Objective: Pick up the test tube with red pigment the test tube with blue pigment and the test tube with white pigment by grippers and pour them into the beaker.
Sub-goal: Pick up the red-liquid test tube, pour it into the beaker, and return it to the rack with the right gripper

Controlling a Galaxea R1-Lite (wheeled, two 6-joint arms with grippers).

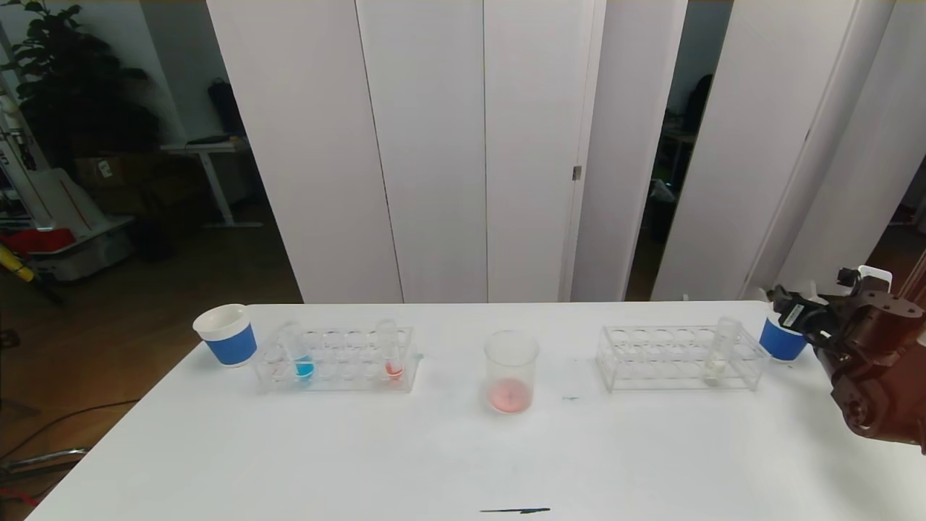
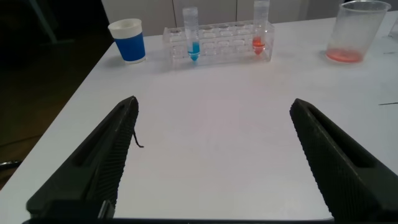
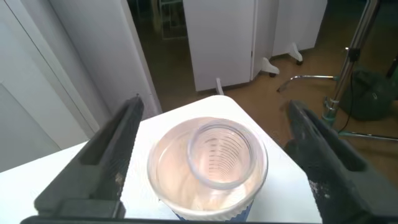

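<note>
Right gripper (image 3: 211, 162) poised over the far-right paper cup (image 1: 781, 339), jaws spread wide, pinching nothing.

Its arm reaches in from the table's (image 1: 434, 456) right edge, wrist tipped down over that cup, and a clear tube (image 3: 221, 154) stands inside the cup between the parted fingers. Left gripper (image 2: 214, 162) hovers low over the near left of the table, also spread and empty. Two clear racks: the left rack (image 1: 336, 359) holds the test tube with blue pigment (image 1: 302, 354) and a tube with red liquid (image 1: 391, 351); the right rack (image 1: 680, 357) holds the test tube with white pigment (image 1: 720, 349) near its right end. One beaker (image 1: 511, 371) stands between the racks, a pink-red pool at its bottom. Two blue paper cups, the second (image 1: 226, 334) at the far left. No writing is legible anywhere.
</note>
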